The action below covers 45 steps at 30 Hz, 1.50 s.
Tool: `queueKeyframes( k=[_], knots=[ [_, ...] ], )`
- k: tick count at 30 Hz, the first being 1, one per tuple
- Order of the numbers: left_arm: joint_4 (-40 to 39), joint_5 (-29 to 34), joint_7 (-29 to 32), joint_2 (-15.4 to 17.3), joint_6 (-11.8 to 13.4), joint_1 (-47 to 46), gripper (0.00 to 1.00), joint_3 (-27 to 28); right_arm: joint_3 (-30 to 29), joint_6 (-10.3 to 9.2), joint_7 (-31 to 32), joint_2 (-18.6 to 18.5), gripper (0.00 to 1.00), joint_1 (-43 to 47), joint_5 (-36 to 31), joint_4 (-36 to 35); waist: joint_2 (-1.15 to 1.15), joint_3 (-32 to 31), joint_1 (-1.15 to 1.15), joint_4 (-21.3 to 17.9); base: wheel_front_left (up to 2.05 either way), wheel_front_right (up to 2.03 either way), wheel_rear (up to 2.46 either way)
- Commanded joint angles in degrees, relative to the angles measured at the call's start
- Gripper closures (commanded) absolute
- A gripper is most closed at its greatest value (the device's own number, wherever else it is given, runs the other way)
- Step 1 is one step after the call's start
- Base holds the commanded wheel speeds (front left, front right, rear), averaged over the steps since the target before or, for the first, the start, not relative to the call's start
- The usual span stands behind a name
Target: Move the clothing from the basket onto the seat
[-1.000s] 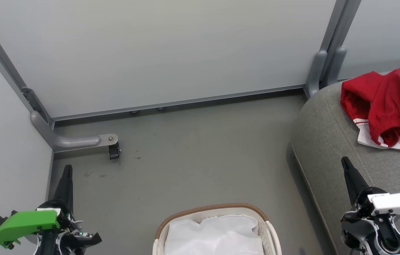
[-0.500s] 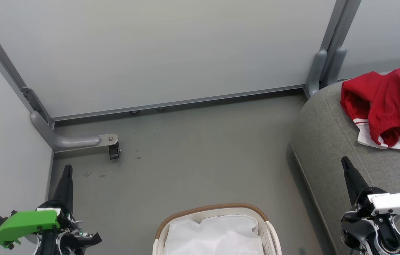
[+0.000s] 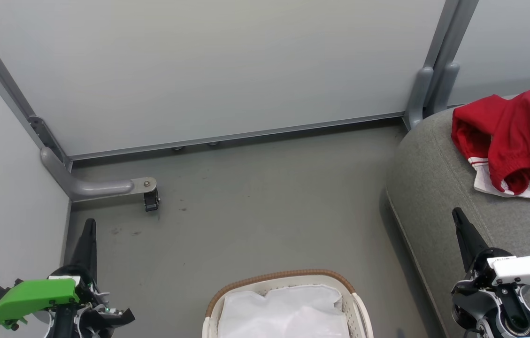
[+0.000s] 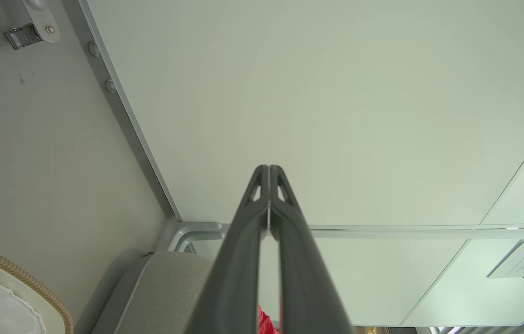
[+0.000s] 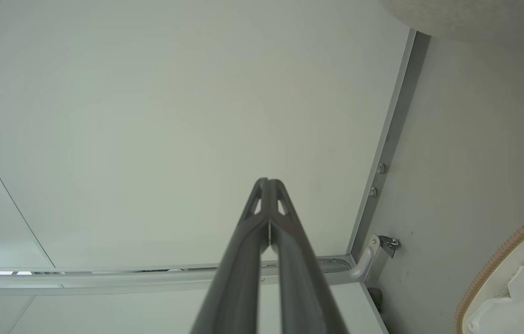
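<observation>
Since the basket [image 3: 283, 275] shows just its white lining [image 3: 288, 312]: task looks finished as far as visible, though the basket's near part is cut off.
Clothing [image 3: 513, 136]: red heap on the seat [image 3: 433, 188], back from its rounded edge, well apart from the basket.
Left tool [image 3: 89, 224]: fingers pressed together, holding nothing, low beside the left wall [image 3: 6, 188].
Right tool [image 3: 457, 215]: closed tip to tip, empty, seen against the seat's front.
Room: bare floor [image 3: 265, 202] between basket, seat and back wall [image 3: 199, 70]; seat edge near the basket's right.

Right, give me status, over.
Left gripper shut, empty; right gripper shut, empty. Clothing on seat; basket holds white lining. Nothing in the way.
</observation>
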Motion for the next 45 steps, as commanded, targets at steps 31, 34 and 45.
queueKeyframes(
  k=[31, 34, 45],
  knots=[
    [-0.10, -0.06, 0.24, 0.10, -0.25, -0.59, 1.00, 0.13, -0.10, 0.00, 0.05, -0.32, 1.00, 0.60, 0.19, -0.19, 0.00, 0.00, 0.00, 0.00, 0.00, 0.00, 0.00],
    [-0.10, -0.06, 0.23, 0.10, -0.25, -0.59, 1.00, 0.12, -0.10, 0.00, 0.05, -0.32, 1.00, 0.60, 0.19, -0.19, 0.00, 0.00, 0.00, 0.00, 0.00, 0.00, 0.00],
    [-0.11, -0.08, 0.22, 0.10, -0.26, -0.59, 1.00, 0.10, -0.09, 0.00, 0.05, -0.32, 1.00, 0.61, 0.19, -0.19, 0.00, 0.00, 0.00, 0.00, 0.00, 0.00, 0.00]
  ],
)
